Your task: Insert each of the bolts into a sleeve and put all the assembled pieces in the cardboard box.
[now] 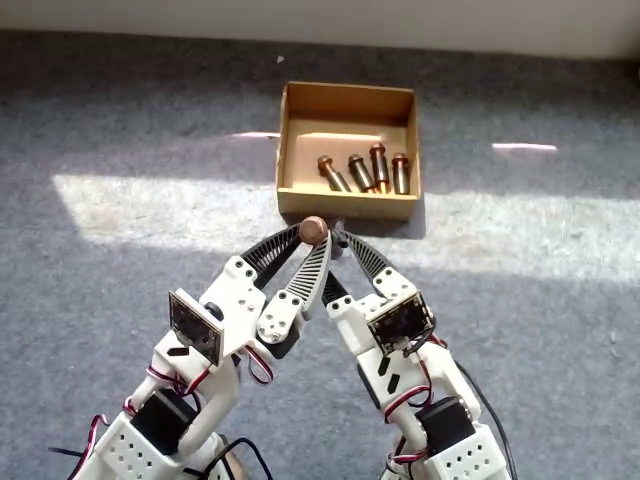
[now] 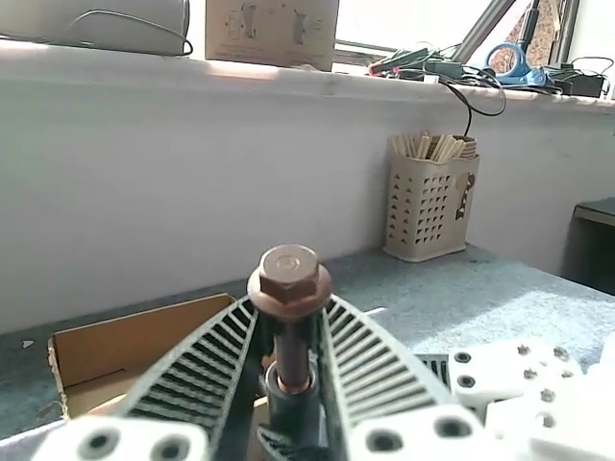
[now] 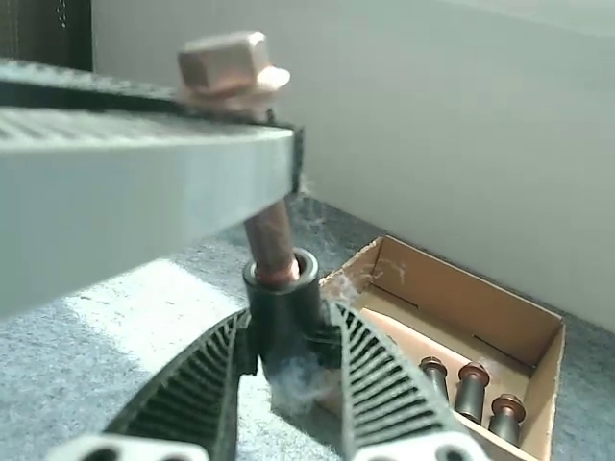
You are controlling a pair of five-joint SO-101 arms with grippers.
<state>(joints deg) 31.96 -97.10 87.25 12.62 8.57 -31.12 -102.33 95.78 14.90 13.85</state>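
The left tool (image 2: 288, 331) is closed on the bolt (image 2: 288, 277), with its fingers against the shaft just under the hexagonal head. The right tool (image 3: 285, 351) is clamped around the dark sleeve (image 3: 283, 300) and holds it upright below the bolt. The lower end of the bolt is already inside the mouth of the sleeve, but a good part of the shaft remains bare between the head and the sleeve. In the high view the two tools meet just in front of the cardboard box (image 1: 347, 206), above the grey desk (image 1: 120, 150). Four assembled pieces (image 1: 362, 172) lie inside the box, side by side.

The insertion seems to be only half done, and some things could go wrong from here. If the bolt is a little tilted against the sleeve, pushing further may jam it or twist the sleeve out of the right tool. The left fingers are between the head and the sleeve, so they probably block the last part of the way. If they let go too early or too suddenly, the bolt may tip out. If the piece falls here, it would probably land on the desk in front of the box, not in it.
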